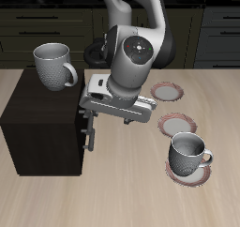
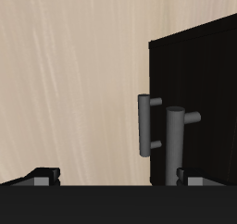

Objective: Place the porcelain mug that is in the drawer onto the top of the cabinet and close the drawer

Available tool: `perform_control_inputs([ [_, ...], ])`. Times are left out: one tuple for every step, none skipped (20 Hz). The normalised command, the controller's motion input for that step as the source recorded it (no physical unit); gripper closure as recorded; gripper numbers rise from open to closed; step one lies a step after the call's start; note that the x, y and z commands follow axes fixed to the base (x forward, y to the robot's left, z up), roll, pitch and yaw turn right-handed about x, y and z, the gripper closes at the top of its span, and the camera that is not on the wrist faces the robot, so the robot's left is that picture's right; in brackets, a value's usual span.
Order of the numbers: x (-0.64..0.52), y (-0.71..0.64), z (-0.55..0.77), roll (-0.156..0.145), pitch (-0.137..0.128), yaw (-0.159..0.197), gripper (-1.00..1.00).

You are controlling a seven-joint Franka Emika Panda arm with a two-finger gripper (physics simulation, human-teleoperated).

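Porcelain mug [image 1: 53, 64]: on top of the cabinet [image 1: 37, 128].
Second mug [image 1: 187, 156]: on a plate [image 1: 192, 175], well apart from cabinet.
Two further plates [image 1: 176, 124]: farther back.

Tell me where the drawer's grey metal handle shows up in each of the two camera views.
Exterior view: drawer handle on the cabinet front, just below the gripper.
Wrist view: drawer handle, upright bar against the dark cabinet front, beside a second, similar bar.
Shared landmark: the dark cabinet front.
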Motion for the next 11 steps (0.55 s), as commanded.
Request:
perform_control_inputs([
  [0.04, -0.49, -0.1, -0.066, 0.015, 0.012, -1.0],
  [0.09, -1.24, -0.06, -0.194, -0.001, -0.01, -1.0],
  [-0.02, -0.51, 0.03, -0.066, -0.032, 0.034, -1.0],
  [-0.03, -0.61, -0.07, -0.103, 0.01, -0.023, -1.0],
  [0.02, -0.52, -0.07, -0.043, 0.015, -0.021, -1.0],
  [0.01, -0.43, -0.05, -0.077, 0.001, 0.021, -1.0],
  [0.05, -1.22, -0.21, -0.15, 0.011, 0.052, -1.0],
  [0.02, -0.5, -0.14, -0.086, 0.027, -0.027, -1.0],
  [-0.01, -0.2, -0.05, -0.039, -0.01, 0.05, -1.0],
  [-0.01, -0.35, -0.12, -0.021, 0.034, -0.008, -1.0],
  [-0.04, -0.19, 0.04, -0.039, 0.002, -0.034, -1.0],
])
